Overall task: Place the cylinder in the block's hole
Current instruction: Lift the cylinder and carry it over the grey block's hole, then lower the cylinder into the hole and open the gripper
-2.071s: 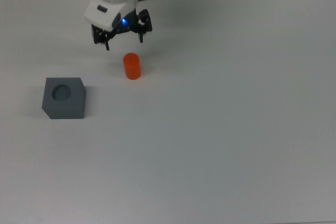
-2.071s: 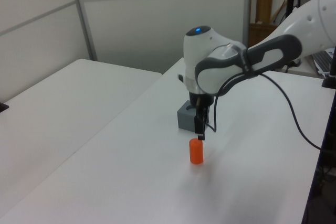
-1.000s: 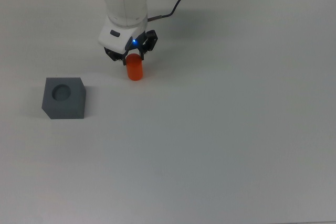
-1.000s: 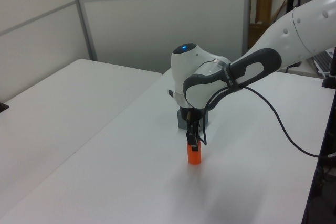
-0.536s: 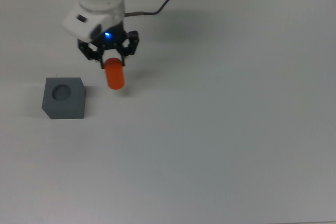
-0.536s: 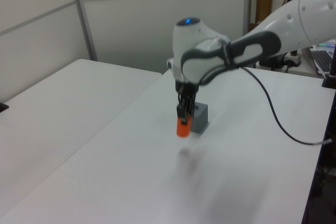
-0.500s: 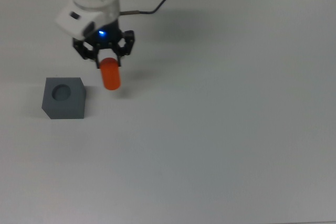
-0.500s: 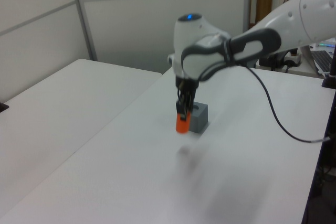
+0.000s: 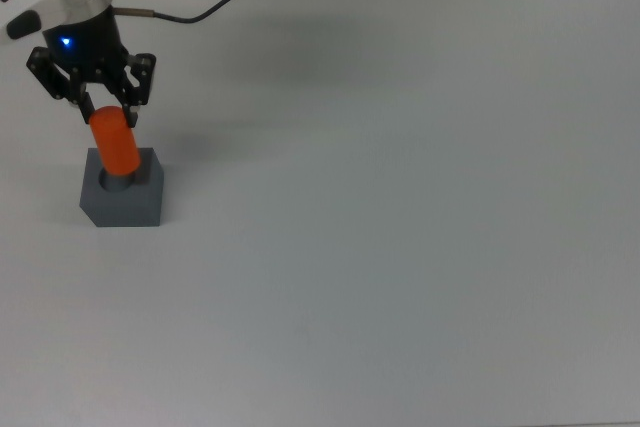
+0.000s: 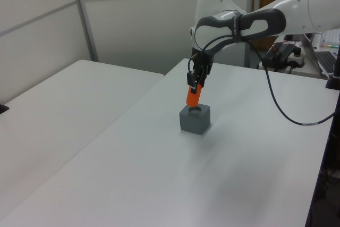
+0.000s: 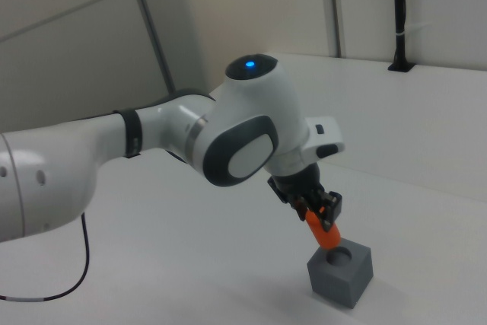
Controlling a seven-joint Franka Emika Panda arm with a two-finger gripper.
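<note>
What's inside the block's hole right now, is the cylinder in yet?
Nothing visible inside the hole yet. The cylinder, tilted and held by the gripper, hangs just above the block. In the top view the cylinder covers most of the hole, so its floor is hidden there.

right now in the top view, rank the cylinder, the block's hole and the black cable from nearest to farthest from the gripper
1. The cylinder: held in the gripper, tilted, just below it in the top view.
2. The hole: in the block's top face, under the cylinder's lower end.
3. The black cable: in the top view's upper left, running off the top edge.
</note>
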